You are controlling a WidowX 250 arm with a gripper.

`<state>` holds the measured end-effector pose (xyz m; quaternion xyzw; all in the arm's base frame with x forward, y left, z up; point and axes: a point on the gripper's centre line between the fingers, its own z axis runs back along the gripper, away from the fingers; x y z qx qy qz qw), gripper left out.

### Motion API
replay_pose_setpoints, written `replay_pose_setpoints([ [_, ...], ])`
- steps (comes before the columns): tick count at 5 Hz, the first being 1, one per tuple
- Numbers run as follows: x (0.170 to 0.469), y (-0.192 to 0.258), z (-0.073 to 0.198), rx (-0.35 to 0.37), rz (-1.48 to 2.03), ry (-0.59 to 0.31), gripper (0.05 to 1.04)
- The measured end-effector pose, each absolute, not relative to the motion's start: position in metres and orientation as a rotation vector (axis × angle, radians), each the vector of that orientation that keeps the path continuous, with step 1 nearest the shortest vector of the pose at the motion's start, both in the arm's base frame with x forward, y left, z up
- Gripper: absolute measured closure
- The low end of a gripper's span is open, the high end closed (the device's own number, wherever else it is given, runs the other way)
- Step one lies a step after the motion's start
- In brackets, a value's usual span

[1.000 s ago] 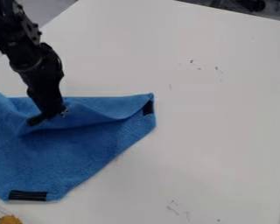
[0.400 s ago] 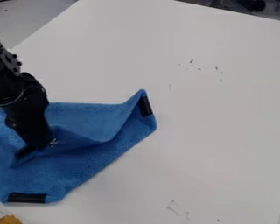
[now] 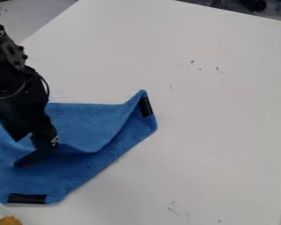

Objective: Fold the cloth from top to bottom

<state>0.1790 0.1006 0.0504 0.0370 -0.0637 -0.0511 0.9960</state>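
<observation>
At the left of the camera view, the black gripper [image 3: 29, 143] hangs low over the blue cloth [image 3: 78, 125], its fingers apart and blue cloth showing between them. The cloth lies at the lower left, its upper part folded down over the middle with a curved, slightly raised edge. A dark patch shows by the lower finger. One black strip [image 3: 145, 107] is at the cloth's raised right corner, another [image 3: 27, 198] at its bottom edge. The arm hides part of the cloth's left side.
The white table [image 3: 207, 114] extends to the right of the cloth. An orange-yellow object [image 3: 10, 220] sits at the bottom left corner, beside a clear edge. Dark items lie beyond the table's far edge at the top right.
The gripper has moved down the view with the cloth's upper edge, then opened. The fold reaches lower, and the right corner has been pulled up and inward.
</observation>
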Motion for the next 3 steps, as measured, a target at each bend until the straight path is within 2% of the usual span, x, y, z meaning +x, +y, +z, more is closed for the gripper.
replay_pose_setpoints([
  [1, 0.1737, 0.0924, 0.06, 0.095, -0.077, -0.094, 0.081],
  [3, 0.1763, 0.0914, 0.0659, 0.112, -0.105, -0.121, 0.083],
])
